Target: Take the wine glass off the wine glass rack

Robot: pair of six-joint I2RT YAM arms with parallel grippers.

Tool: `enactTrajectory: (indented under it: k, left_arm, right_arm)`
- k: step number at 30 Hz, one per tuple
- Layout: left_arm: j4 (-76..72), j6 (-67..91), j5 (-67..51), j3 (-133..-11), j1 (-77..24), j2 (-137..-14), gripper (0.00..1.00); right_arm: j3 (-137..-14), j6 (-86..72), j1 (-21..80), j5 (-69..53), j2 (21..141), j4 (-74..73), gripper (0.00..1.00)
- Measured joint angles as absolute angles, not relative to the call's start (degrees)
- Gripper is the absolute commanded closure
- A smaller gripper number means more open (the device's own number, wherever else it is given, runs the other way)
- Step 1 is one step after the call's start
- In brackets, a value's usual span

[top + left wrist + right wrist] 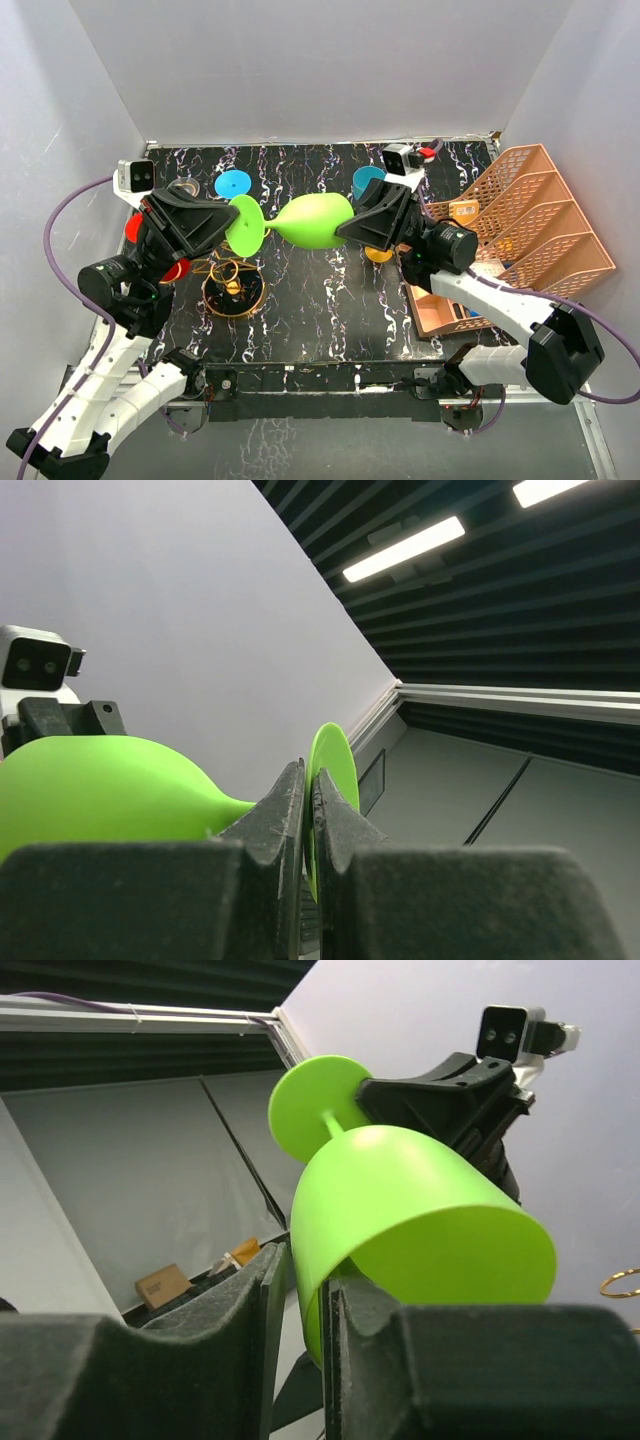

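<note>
A lime-green wine glass (315, 220) hangs on its side above the dark marbled table, held by its foot. My left gripper (232, 225) is shut on the flat foot (335, 770), which sits edge-on between its pads; the bowl (100, 790) bulges to the left. My right gripper (308, 1270) straddles the bowl's rim (420, 1210), one finger inside and one outside, closing on the wall. The gold wire wine glass rack (232, 285) stands on its round dark base below the left gripper, apart from the glass.
A blue disc (232, 184) and a teal cup (366, 180) sit at the back. Red pieces (175, 270) lie by the left arm. The peach mesh organiser (530, 225) fills the right side, with a brown tray (440, 310) in front of it.
</note>
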State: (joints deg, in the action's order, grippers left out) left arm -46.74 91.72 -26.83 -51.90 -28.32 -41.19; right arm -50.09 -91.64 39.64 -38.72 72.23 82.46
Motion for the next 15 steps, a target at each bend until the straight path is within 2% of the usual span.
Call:
enactTrajectory:
  k: [5,8,15]
  left_arm:
    - [-47.13,92.40,-26.83,-51.40,-28.38,-41.15,1.00]
    - [-47.16,92.60,-26.85,-51.35,-28.53,-41.15,0.79]
    - [-44.16,90.28,-25.47,-49.82,-28.45,-39.97,0.47]
  right_arm:
    - [-49.80,-91.68,39.94,-38.06,69.95,82.48,0.90]
    - [-49.78,-91.94,40.40,-37.71,69.06,82.48,0.92]
    - [-48.01,-91.92,40.45,-36.84,65.76,82.46,0.92]
